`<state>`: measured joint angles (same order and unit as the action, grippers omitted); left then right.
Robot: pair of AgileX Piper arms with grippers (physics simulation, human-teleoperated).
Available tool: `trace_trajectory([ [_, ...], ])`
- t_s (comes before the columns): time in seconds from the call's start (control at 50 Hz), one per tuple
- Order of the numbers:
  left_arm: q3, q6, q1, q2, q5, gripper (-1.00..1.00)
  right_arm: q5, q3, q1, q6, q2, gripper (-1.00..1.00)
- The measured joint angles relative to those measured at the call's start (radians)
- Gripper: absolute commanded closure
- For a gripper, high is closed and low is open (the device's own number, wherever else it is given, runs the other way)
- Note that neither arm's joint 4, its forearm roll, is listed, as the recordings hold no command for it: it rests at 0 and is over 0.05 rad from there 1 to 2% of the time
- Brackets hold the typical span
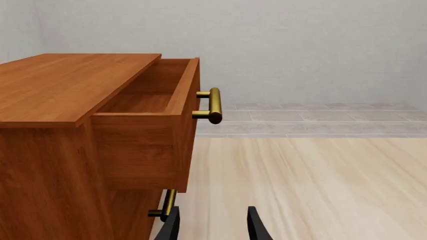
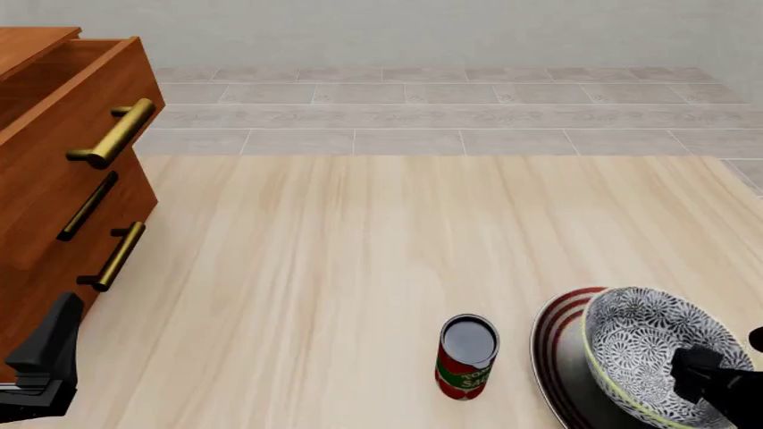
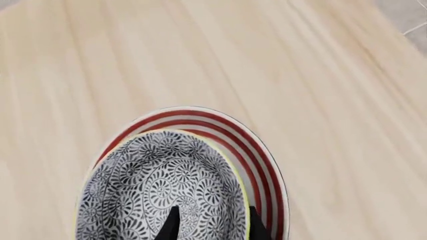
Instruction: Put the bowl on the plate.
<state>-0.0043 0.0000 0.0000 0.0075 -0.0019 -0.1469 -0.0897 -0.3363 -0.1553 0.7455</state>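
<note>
On the worktop (image 2: 357,268), the bowl (image 2: 649,344) sits tilted over the plate (image 2: 558,344) at five o'clock. The can (image 2: 466,356) stands just beside the plate at nine o'clock from it. The drawer cabinet (image 2: 48,179) occupies ten o'clock, top drawer (image 1: 153,120) open.

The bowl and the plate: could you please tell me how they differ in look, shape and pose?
The bowl carries a dense grey-and-white floral pattern with a pale yellowish rim; the plate is white with concentric red rings. The bowl is deep, the plate flat and wider. The bowl sits tilted over the plate, with the right gripper at its rim, while the plate lies flat on the table. Both are round.
</note>
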Motion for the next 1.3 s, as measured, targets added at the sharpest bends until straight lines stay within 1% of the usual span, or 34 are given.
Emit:
trace_trajectory([
  [0.16,0.000,0.000,0.000,0.000,0.000,-1.00,-0.023,-0.017,-0.006,0.010,-0.012,-1.00],
  [0.8,0.000,0.000,0.000,0.000,0.000,-1.00,-0.167,-0.114,-0.065,0.069,-0.107,-1.00],
  [1.3,0.000,0.000,0.000,0.000,0.000,-1.00,-0.303,-0.249,-0.088,0.117,-0.181,-1.00],
])
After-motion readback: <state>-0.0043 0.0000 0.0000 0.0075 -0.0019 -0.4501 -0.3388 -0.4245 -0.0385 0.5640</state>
